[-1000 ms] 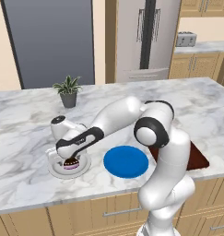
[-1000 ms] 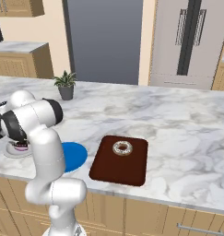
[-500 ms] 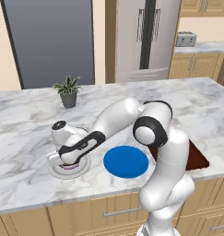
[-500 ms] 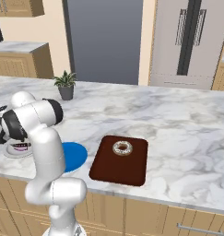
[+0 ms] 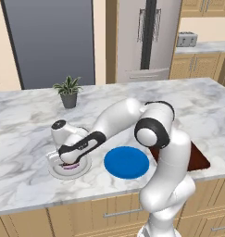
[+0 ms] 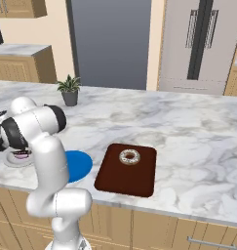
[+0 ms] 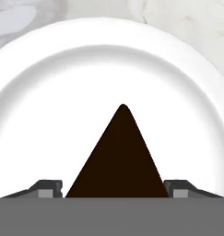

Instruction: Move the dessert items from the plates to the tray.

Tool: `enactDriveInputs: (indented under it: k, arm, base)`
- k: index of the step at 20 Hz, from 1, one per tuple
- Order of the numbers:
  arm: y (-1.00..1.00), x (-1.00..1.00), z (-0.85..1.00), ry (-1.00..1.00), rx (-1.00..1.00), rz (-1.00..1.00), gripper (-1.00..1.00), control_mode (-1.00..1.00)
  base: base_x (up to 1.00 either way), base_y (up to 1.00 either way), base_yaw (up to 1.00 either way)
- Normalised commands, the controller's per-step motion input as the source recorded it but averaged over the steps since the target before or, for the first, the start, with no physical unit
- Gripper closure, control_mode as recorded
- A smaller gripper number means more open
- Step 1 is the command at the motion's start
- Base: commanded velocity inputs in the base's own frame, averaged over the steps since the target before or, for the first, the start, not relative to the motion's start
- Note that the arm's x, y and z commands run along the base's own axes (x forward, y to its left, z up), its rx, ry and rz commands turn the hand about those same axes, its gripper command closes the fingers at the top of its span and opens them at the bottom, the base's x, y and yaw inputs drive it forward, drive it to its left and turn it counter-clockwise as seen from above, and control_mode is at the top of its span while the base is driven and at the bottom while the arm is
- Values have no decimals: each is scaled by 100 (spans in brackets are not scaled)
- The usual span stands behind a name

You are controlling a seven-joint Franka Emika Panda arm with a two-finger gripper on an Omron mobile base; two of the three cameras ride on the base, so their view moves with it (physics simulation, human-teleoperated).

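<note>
Fingers (image 7: 173,189) show as two dark tips low in the hand view, standing spread on either side of the cake wedge (image 7: 119,159), each tip just beside a flank; whether they touch it cannot be told. Only the wedge's flat dark triangular top shows there, its wide end cut off. It lies on the white plate (image 7: 49,92), round with a raised rim. From the left base view the hand hides most of the wedge, leaving a pink sliver. Beside that plate sits the blue plate (image 5: 127,162), flat and bare. On the reddish-brown tray (image 6: 115,180), rounded at the corners, rests the iced ring donut (image 6: 129,156). All stand on the marble worktop (image 6: 188,141).
</note>
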Motion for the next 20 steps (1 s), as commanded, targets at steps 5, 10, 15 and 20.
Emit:
enactDriveInputs:
  k: [5,10,15,20]
  arm:
    - [-66,-11,68,2,1,-22,100,-100]
    - [-98,-9,66,3,2,-22,100,-100]
    - [-100,-11,48,1,4,-8,100,-100]
    - [-100,-17,1,1,4,-10,100,-100]
  base:
    - [0,0,0]
    - [0,0,0]
    - [0,0,0]
    - [0,0,0]
